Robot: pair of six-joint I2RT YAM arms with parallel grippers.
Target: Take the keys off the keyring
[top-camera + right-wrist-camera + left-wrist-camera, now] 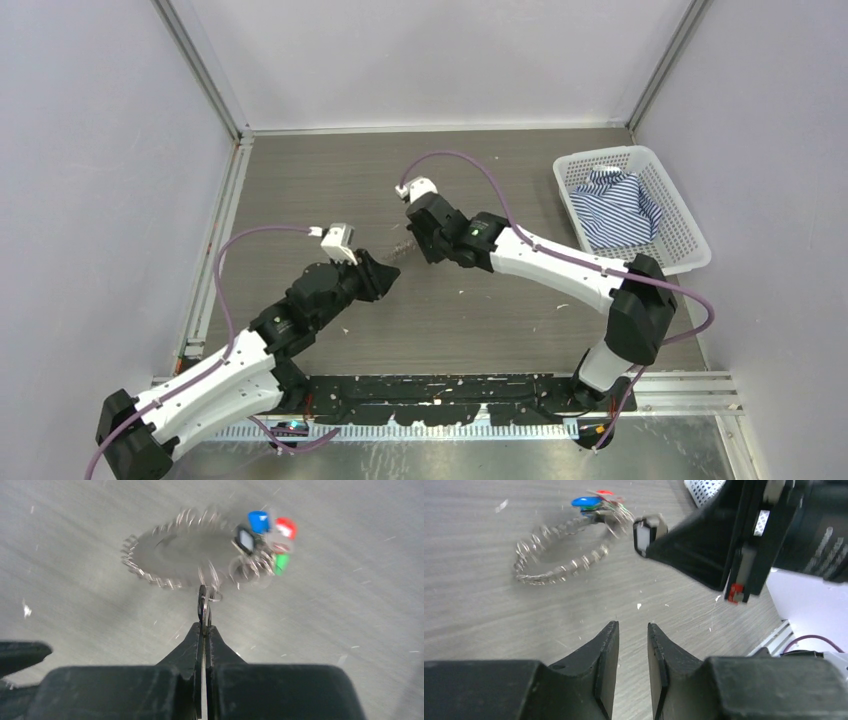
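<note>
1. Hovering just short of the keyring [544, 577] with left claw [632, 625] narrowly parted, empty.
2. Pinching keyring's rim, held in the air, with right claw [204, 625] clamped tight.
3. At keyring's far edge: keys [258, 521], bunched, seemingly attached.
4. Bracing step, probably; next, likely gripping the ring's rim with left claw.

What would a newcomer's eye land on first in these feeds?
The jagged, silvery keyring sits in the middle between the two grippers, its keys with blue, red and green heads bunched at one side. The right gripper is pinched shut on a small loop at its rim, while the left gripper hovers just short of it, jaws apart. At the far right, a white basket holds a striped cloth.
</note>
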